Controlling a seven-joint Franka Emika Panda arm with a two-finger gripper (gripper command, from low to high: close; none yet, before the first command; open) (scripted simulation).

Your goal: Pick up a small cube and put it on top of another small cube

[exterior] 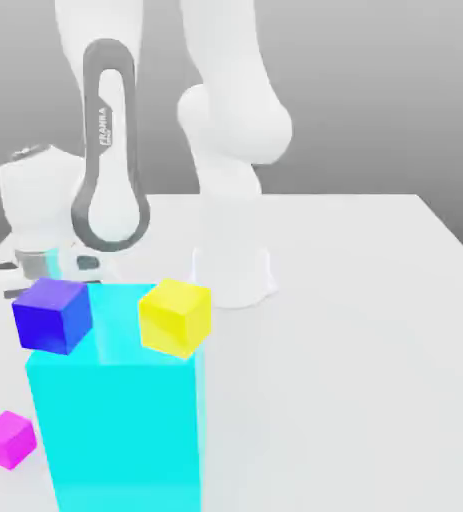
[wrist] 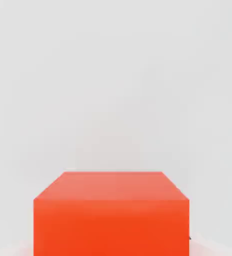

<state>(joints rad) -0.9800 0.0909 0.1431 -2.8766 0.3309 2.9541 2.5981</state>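
Though close to camera, red cube [wrist: 111, 215] cut off below.

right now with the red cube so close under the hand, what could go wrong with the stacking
1. The red cube sits right up against the hand camera; if the grip is off-centre, it may tilt or slip once lifted.
2. In the exterior view the tall cyan block stands under the blue cube and yellow cube; a low carry could knock one of them.
3. The blue cube offers a small top, so a slightly offset release could let the red cube slide off.
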